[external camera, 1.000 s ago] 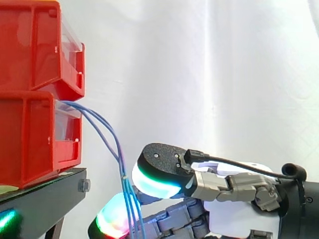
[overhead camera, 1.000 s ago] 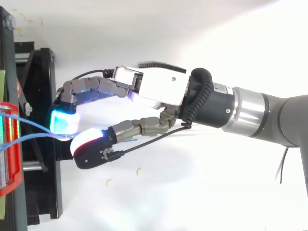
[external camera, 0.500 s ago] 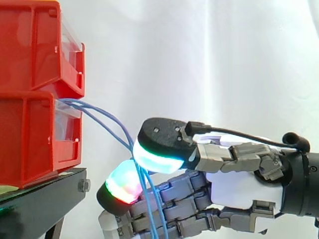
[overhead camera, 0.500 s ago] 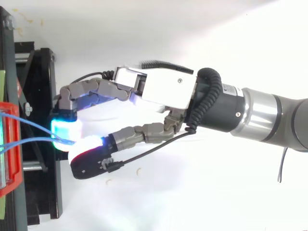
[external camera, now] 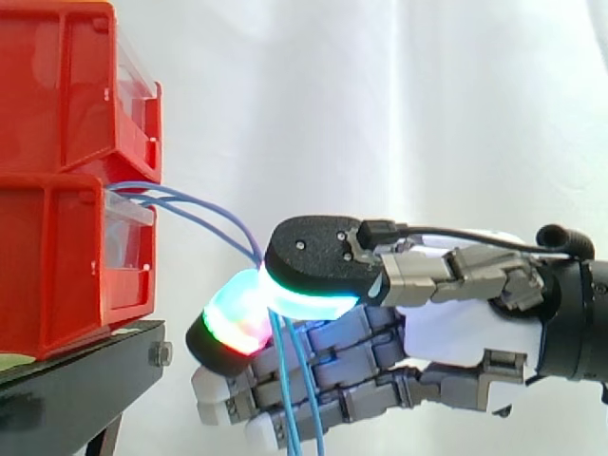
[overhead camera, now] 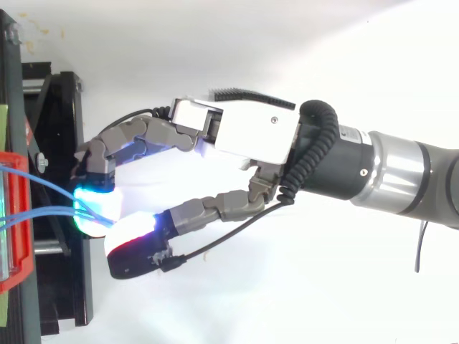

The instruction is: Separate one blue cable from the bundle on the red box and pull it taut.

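Two or three thin blue cables [external camera: 195, 207] leave the front of the lower red bin [external camera: 57, 275] and arch right to my hand [external camera: 456, 332]. There the glowing thumb pad [external camera: 309, 296] and a green-red fingertip [external camera: 233, 323] press together on them. Below the pinch the cables hang straight down in front of the curled fingers. From above, the hand [overhead camera: 244, 132] reaches left, and its cyan fingertips [overhead camera: 93, 211] meet over the black stand [overhead camera: 61, 107]. The cables [overhead camera: 43, 184] run there from the bin's edge [overhead camera: 18, 272]. I cannot tell whether a single cable is apart from the others.
A second red bin [external camera: 57, 85] is stacked on the lower one. Both rest on the black stand [external camera: 85, 370] at the left. A white curtain hangs behind. The arm [overhead camera: 401, 168] enters from the right.
The hand has risen and its thumb and fingertip have closed together on the cables. The cables' arch from the bin is now lifted and flatter.
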Available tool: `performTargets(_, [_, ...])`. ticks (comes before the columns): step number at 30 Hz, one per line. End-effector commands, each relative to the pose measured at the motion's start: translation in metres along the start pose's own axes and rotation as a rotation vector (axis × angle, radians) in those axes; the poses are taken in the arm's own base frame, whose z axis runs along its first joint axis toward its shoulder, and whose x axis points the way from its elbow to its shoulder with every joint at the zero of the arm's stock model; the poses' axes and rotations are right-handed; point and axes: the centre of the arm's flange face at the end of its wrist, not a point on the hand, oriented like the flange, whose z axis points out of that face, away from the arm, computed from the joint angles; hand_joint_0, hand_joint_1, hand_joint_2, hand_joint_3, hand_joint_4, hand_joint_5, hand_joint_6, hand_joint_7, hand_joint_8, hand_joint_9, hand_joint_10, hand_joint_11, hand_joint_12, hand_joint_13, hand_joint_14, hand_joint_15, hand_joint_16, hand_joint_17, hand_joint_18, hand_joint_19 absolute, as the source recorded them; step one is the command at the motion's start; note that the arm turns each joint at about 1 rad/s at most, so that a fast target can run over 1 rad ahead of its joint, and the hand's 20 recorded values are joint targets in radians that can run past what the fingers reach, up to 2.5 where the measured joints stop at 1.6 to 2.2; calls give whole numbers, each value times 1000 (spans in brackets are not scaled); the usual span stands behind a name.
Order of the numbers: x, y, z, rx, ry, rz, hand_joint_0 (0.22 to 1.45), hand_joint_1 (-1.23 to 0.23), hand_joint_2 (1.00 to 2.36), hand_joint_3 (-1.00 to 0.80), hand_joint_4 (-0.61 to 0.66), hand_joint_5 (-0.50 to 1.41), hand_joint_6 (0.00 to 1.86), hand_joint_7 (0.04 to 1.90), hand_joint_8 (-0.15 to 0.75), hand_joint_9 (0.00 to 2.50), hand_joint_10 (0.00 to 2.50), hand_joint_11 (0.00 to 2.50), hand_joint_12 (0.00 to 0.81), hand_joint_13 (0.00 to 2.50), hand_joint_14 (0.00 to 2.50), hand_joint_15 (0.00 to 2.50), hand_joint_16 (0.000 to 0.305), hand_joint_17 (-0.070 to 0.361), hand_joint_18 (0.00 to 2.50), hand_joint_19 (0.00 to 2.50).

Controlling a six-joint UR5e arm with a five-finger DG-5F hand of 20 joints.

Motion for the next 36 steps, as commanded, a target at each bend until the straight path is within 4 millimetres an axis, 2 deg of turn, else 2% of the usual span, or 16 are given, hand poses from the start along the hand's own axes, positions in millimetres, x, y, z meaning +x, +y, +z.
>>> performTargets(1, [-3, 10, -1, 3, 0, 0, 636, -923, 1011, -333, 155, -168, 830, 946, 318, 594, 5, 257, 374, 490, 5, 170, 53, 118, 554, 174])
performTargets(5, [-5, 19, -3, 14, 4, -4, 590, -877, 1002, -472, 186, -156, 825, 978, 324, 623, 6, 267, 375, 523, 6, 190, 52, 117, 585, 221])
performTargets(8, [-6, 24, -5, 20, 8, 2, 532, -775, 1000, -499, 193, -146, 819, 992, 343, 660, 8, 269, 388, 572, 6, 215, 53, 120, 618, 239])
performTargets(9, [-6, 23, -5, 24, 9, 2, 508, -686, 1001, -500, 199, -141, 816, 983, 352, 677, 5, 272, 394, 585, 6, 226, 55, 123, 653, 264])
performTargets(13, [-4, 23, -6, 29, 13, 12, 498, -574, 1000, -500, 196, -123, 794, 1023, 369, 735, 6, 279, 402, 630, 8, 245, 54, 122, 684, 300])
performTargets(18, [-4, 23, -6, 29, 13, 17, 514, -565, 1000, -500, 205, -108, 785, 1066, 369, 774, 7, 295, 400, 668, 7, 266, 53, 119, 722, 321])
performTargets(19, [-4, 23, -6, 29, 13, 20, 529, -570, 1000, -500, 200, -105, 789, 1097, 365, 776, 6, 298, 395, 673, 8, 273, 52, 117, 722, 328])
performTargets(20, [-4, 24, -6, 28, 13, 21, 573, -618, 1006, -417, 193, -107, 791, 1110, 358, 780, 9, 305, 387, 679, 8, 275, 50, 112, 732, 342])
performTargets(22, [-4, 23, -6, 29, 13, 22, 580, -674, 1012, -318, 165, -110, 798, 1136, 362, 778, 8, 325, 386, 687, 8, 278, 49, 111, 734, 336])
performTargets(24, [-4, 24, -6, 28, 11, 25, 583, -721, 1015, -271, 160, -124, 832, 1078, 355, 765, 8, 331, 389, 688, 8, 287, 49, 111, 737, 333])
performTargets(27, [-4, 24, -6, 28, 11, 30, 598, -807, 1016, -222, 79, -138, 852, 1026, 346, 739, 8, 349, 389, 682, 8, 285, 49, 111, 740, 324])
performTargets(28, [-4, 24, -6, 30, 11, 32, 613, -880, 1017, -212, 43, -154, 866, 1016, 338, 715, 8, 351, 386, 672, 8, 282, 49, 111, 743, 316])
performTargets(30, [-4, 22, -6, 34, 12, 37, 647, -953, 1017, -234, 1, -171, 883, 1058, 330, 694, 8, 370, 384, 661, 8, 277, 49, 111, 745, 294])
performTargets(32, [-4, 22, -7, 38, 13, 38, 709, -996, 1013, -325, 25, -182, 894, 1067, 324, 681, 8, 366, 385, 660, 8, 272, 49, 111, 749, 275])
performTargets(36, [-4, 21, -8, 50, 16, 36, 771, -986, 1003, -458, 55, -183, 895, 1013, 316, 680, 8, 368, 377, 660, 8, 268, 49, 110, 749, 265])
